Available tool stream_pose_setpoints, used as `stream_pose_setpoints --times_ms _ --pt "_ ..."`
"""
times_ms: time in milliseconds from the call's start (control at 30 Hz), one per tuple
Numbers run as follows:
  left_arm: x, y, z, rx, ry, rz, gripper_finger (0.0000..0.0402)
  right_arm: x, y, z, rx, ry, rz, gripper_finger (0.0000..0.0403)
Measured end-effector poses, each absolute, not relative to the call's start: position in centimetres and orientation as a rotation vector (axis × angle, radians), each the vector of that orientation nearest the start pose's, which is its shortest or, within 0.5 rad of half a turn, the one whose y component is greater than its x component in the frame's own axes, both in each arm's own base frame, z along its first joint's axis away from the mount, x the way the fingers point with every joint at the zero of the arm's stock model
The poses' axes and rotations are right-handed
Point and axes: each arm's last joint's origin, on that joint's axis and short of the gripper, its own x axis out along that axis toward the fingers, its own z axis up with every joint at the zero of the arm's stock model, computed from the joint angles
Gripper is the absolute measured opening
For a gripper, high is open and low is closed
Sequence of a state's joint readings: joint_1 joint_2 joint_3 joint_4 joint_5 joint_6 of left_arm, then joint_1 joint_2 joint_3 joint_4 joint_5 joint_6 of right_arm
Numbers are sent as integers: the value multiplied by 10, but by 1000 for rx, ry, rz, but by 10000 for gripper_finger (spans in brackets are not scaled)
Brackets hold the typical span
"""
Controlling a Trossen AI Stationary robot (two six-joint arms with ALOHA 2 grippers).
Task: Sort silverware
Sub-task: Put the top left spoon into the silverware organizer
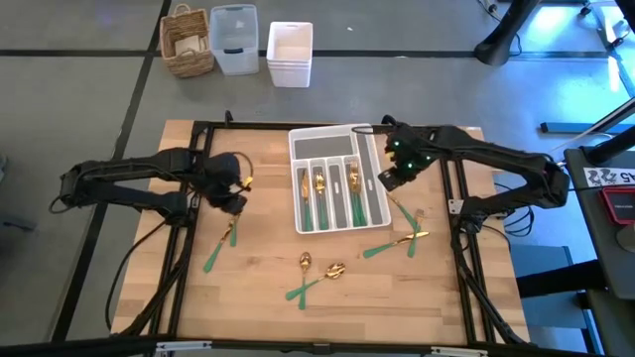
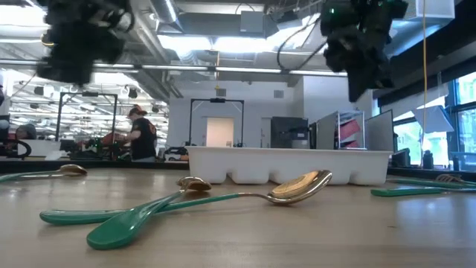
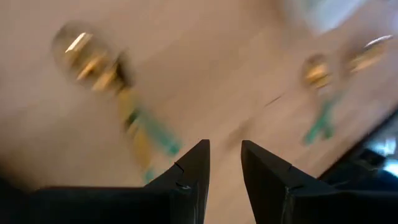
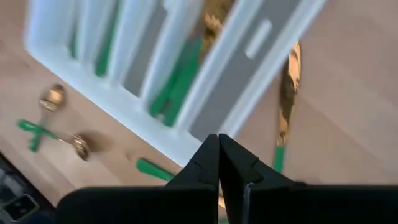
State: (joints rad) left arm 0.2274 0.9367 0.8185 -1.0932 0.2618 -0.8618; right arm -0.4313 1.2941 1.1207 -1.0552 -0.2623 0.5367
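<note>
High view: your left gripper (image 1: 234, 188) hovers w/ a piece (image 1: 222, 245) lying just below it; right gripper (image 1: 392, 178) sits at the tray (image 1: 337, 136) edge; two crossed spoons (image 1: 316, 276) mid-table. Left wrist: fingers (image 3: 193, 171) narrowly apart, empty. Right wrist: fingers (image 4: 208, 163) pressed together, prob. empty; fork (image 4: 286, 99) beside tray.

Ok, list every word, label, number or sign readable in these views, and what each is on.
None can be read.
White tag at the high view's right edge, off the table: dark characters, too small to read.
Silverware, white tray and both arms: no visible lettering.
</note>
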Motion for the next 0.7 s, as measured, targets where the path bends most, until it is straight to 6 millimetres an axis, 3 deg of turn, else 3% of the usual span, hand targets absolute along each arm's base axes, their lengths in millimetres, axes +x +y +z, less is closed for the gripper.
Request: stream_pose_setpoints --times_ms 167,367,700 --pt "134 22 245 -1139 1244 652 85 217 -92 299 839 1048 -426 5" --pt "135 26 222 -1167 1165 817 85 221 -94 303 804 1007 -407 5" --pt "131 26 183 -1239 1130 930 85 221 -94 304 771 1007 -387 5"
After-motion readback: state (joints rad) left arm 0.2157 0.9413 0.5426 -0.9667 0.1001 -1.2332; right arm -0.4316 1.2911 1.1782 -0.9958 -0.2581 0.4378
